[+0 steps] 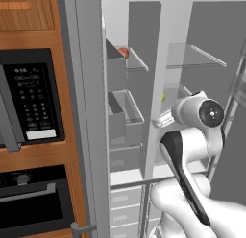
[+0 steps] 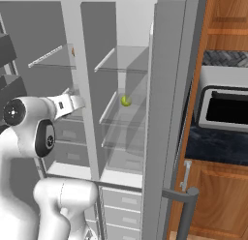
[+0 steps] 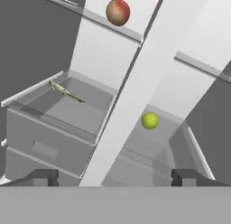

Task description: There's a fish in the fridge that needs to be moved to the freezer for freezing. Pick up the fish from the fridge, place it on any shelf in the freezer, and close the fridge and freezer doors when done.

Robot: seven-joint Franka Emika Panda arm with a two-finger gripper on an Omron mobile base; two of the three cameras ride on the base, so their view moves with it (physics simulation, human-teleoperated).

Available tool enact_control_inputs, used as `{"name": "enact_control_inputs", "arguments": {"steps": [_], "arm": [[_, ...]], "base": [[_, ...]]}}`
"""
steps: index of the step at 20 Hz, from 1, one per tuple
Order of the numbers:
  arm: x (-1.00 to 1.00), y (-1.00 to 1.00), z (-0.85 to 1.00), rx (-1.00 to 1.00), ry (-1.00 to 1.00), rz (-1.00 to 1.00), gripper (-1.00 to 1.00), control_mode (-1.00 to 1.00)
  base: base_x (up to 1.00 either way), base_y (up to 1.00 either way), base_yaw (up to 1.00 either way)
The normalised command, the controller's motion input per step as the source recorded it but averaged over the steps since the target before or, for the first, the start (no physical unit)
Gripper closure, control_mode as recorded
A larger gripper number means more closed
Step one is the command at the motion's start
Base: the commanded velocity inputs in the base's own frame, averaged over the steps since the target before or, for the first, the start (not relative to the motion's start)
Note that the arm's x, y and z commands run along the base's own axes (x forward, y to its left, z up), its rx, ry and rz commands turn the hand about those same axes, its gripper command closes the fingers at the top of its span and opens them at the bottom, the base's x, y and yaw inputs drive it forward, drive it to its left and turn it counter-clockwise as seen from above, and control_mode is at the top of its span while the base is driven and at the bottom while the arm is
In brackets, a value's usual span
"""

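Fish [image 3: 66, 92] lies flat in a grey fridge [image 1: 126, 112] bin, ahead and left of the claw [image 3: 115, 177], well apart from it. The claw is spread wide, holding nothing. A green ball [image 3: 149, 121] sits ahead and right.

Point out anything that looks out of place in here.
Nothing is spilled or damaged. One oddity: a red apple sits on a shelf in the fridge, above the grey bin where the fish lies, while the lime rests on the freezer side.
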Motion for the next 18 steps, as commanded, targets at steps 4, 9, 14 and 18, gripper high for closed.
{"name": "enact_control_inputs", "arguments": {"steps": [4, 9, 14, 18], "arm": [[-0.31, -0.16, 0.01, 0.31, 0.0, 0.01, -1.0, -1.0], [-0.4, -0.16, 0.0, 0.21, 0.0, 0.0, -1.0, -1.0], [-0.3, 0.0, 0.0, 0.07, 0.0, -0.07, -1.0, -1.0], [-0.12, 0.0, -0.06, 0.1, 0.0, -0.2, -1.0, -1.0]], "base": [[0.0, 0.0, 0.0], [0.0, 0.0, 0.0], [0.0, 0.0, 0.0], [0.0, 0.0, 0.0]]}}
